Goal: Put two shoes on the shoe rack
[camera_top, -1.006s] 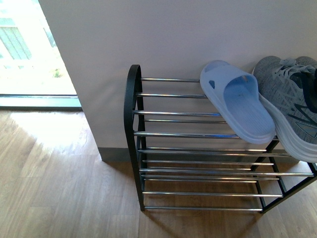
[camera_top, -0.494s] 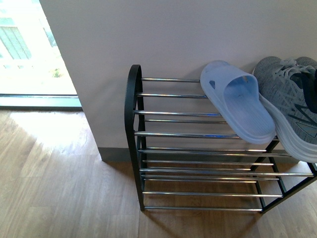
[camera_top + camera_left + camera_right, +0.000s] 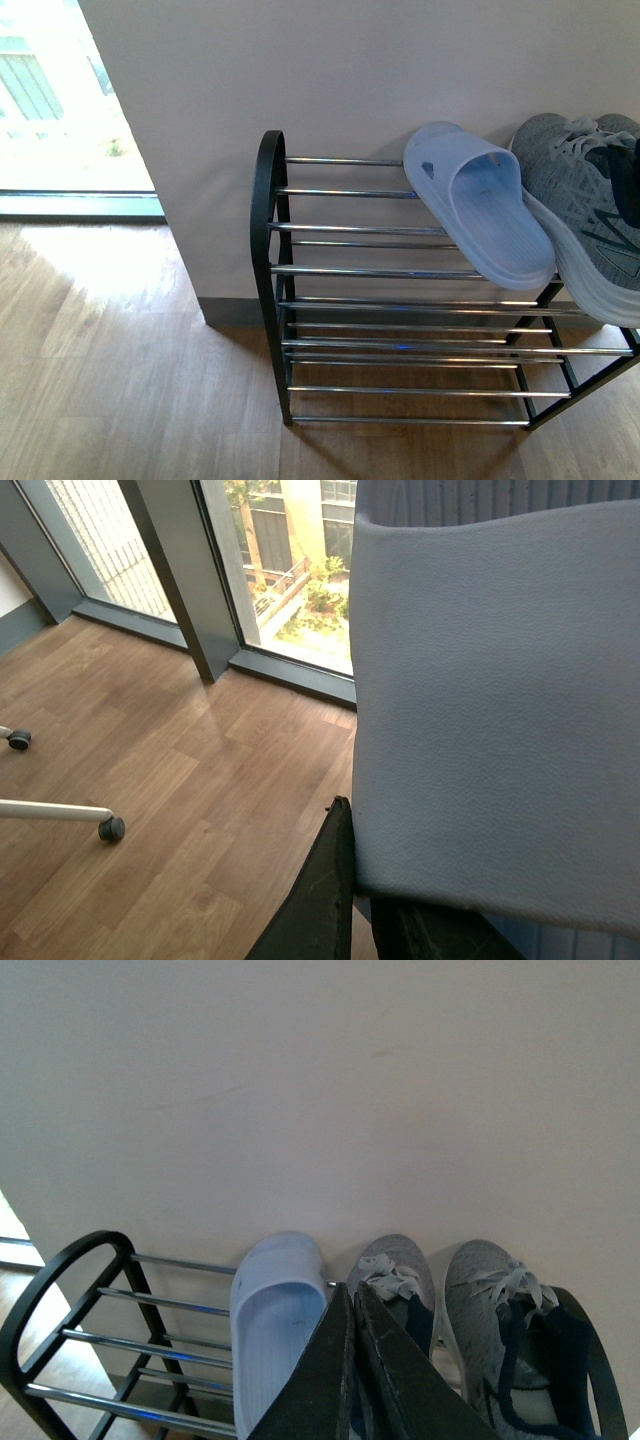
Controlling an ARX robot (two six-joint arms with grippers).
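Front view: shoe rack (image 3: 275, 300) stands on the wood floor (image 3: 110, 380) against a pale wall (image 3: 300, 70), its black arched end at about 9 o'clock of the frame and chrome bars running off toward 3 o'clock. On the top tier lies a light blue slide sandal (image 3: 480, 205), toe toward the wall, heel overhanging the front bar. Just beside it, at 3 o'clock, a grey knit sneaker (image 3: 590, 210) with a thick white sole rests on the same tier, touching or slightly overlapping the sandal's edge (cut off by the frame edge). Neither arm shows here.

Right wrist view: both sneakers sit side by side on the top tier, toes to the wall, the near one (image 3: 395, 1290) next to the sandal (image 3: 275, 1330), the second one (image 3: 505, 1320) beyond it by the rack's far arched end. White laces, navy lining visible. Right gripper (image 3: 354, 1305): fingers (image 3: 400, 1390) pressed together, tips meeting, nothing held between them; it hangs apart from the shoes.

Left wrist view: a grey-blue slide sandal, up close, fills most of the picture, window (image 3: 290, 560) and wood floor behind, a caster (image 3: 111, 828) low on the floor. Left gripper (image 3: 345, 815): dark fingers (image 3: 320, 890) only partly seen under the sandal; they are shut, but cannot tell whether they hold anything.
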